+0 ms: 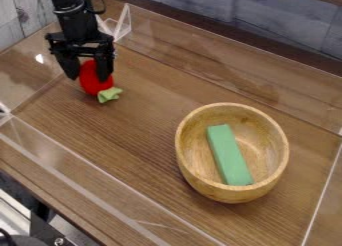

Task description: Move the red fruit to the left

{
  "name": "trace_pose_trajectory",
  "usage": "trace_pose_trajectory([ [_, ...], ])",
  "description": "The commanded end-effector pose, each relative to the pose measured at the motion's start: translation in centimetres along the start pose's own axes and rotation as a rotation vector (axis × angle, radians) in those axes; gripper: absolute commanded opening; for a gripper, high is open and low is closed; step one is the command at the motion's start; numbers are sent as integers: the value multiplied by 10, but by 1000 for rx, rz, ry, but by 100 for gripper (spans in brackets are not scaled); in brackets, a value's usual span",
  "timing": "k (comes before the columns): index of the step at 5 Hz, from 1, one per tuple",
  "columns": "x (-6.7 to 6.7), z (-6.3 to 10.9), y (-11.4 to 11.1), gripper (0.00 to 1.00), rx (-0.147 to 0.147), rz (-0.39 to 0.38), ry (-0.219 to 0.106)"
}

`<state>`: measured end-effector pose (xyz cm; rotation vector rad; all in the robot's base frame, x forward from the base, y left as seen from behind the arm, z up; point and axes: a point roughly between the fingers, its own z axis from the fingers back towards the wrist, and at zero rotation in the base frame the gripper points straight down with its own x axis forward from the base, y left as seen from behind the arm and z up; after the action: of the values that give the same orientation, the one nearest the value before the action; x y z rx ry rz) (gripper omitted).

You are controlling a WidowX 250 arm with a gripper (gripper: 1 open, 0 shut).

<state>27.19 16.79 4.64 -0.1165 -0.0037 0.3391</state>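
straddling the red fruit (95, 79) near the table's (120, 160) left edge, gripper (82, 69) spread wide, gripping nothing.

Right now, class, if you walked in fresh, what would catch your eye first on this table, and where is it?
The bright red fruit at the far left, standing between the open black gripper that points down over it. Next, the wooden bowl at the near right, with a green block lying inside it.

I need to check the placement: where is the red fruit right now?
In the camera view the red fruit lies on the wooden table at upper left, between the open gripper's fingers, far from the wooden bowl at lower right.
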Motion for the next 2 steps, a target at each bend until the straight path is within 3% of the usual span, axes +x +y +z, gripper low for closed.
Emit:
trace_pose_trajectory([
  [1, 7, 31, 1, 100, 1, 50, -93],
  [2, 3, 34, -3, 100, -13, 68, -111],
])
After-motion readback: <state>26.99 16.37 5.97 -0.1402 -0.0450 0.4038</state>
